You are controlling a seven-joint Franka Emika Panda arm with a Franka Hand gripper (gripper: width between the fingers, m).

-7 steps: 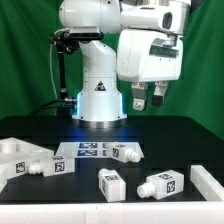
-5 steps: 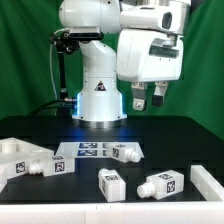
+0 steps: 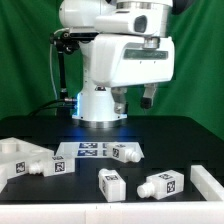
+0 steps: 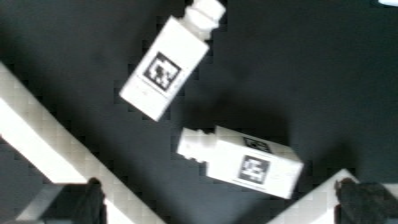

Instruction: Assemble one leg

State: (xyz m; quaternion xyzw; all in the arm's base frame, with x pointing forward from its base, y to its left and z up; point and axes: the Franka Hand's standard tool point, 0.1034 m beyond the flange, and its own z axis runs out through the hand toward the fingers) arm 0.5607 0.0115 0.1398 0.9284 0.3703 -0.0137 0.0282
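Desk top, flat and black [image 3: 170, 135], fills the lower half of the exterior view in front of a green curtain [image 3: 25, 60]. At the back of the desk stands the large white robot arm [image 3: 96, 92], its bulky upper links bent forward over the work area. At the exterior view's left edge lies a big flat white panel [image 3: 10, 150], cut off by the frame. A thin white marker board with black tags [image 3: 85, 150] lies flat near the middle.

The gripper [image 3: 134, 99] hangs high above the desk, well apart from every part. Its two dark fingers [image 4: 71, 203] are spread wide and it is open.

Four short chunky white plastic legs with black-and-white square tags lie on their sides on the desk. The left leg [image 3: 45, 166] rests just beside the panel. The board-end leg [image 3: 125, 152] lies at the marker board's end on the exterior view's right. The middle leg [image 3: 112, 183] and the right leg [image 3: 162, 184] lie nearer the front, close together but apart. The wrist view looks down on two of these legs, which two I cannot tell.
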